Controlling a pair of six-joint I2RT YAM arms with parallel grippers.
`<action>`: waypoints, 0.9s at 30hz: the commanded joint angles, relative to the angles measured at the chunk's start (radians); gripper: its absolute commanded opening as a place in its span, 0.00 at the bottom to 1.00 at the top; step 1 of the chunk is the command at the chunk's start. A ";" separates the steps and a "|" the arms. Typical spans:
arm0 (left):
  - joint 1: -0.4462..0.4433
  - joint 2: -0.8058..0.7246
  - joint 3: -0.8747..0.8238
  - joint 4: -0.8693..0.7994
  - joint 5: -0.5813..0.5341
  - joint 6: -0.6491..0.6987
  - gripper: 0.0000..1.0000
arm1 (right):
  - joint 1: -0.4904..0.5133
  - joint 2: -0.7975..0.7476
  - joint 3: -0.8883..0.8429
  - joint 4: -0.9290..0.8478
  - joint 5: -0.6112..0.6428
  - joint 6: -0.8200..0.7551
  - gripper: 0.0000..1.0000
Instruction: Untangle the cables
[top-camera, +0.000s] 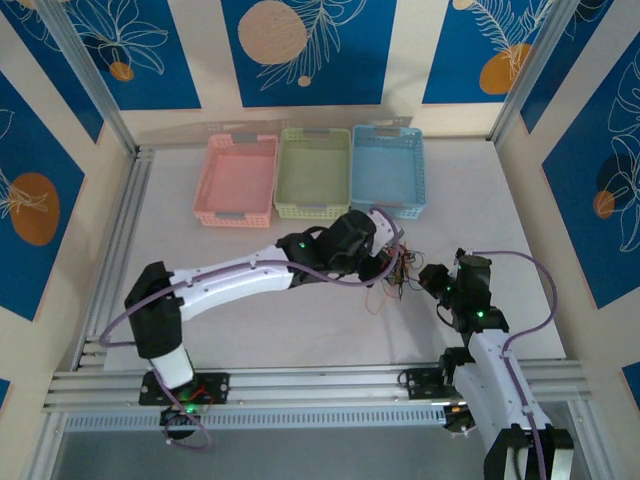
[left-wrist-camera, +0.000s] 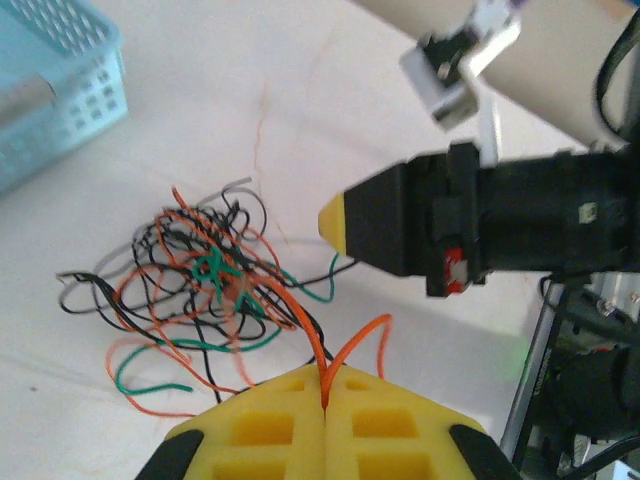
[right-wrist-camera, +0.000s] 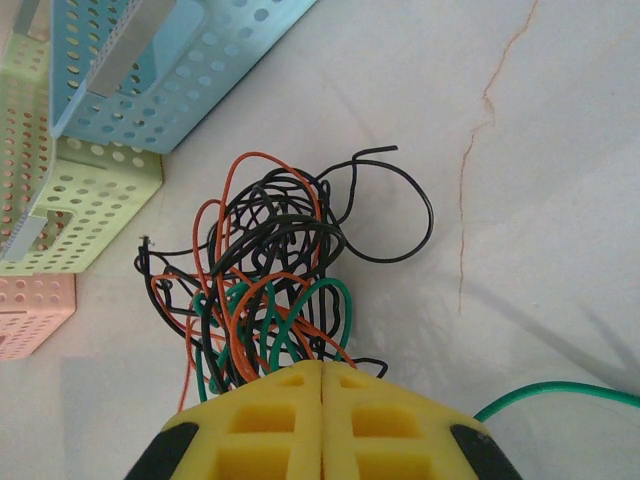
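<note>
Cables (top-camera: 398, 272): one knotted bunch of black, orange and green strands on the white table (top-camera: 250, 330), at 4 o'clock from its centre.
Orange strand (left-wrist-camera: 316, 355): I see it rising from the bunch into my left gripper.
Left gripper (left-wrist-camera: 324, 385): pads pressed together, pinching that strand.
Right gripper (right-wrist-camera: 322, 372): fingers closed at the bunch's 3 o'clock; I can't tell whether it holds anything.
Blue basket (top-camera: 388, 170): 12 o'clock from the bunch.

Probably lab: aluminium frame (top-camera: 110, 120), patterned panels (top-camera: 300, 50)
</note>
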 joint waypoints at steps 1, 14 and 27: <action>0.020 -0.048 0.030 -0.127 -0.033 0.048 0.00 | 0.006 -0.015 -0.005 -0.003 0.013 -0.017 0.00; 0.099 -0.281 0.086 -0.225 -0.067 0.065 0.00 | 0.016 -0.013 -0.006 -0.002 0.021 -0.019 0.00; 0.130 -0.515 0.154 -0.331 -0.367 0.137 0.00 | 0.021 -0.014 -0.004 -0.001 0.029 -0.020 0.00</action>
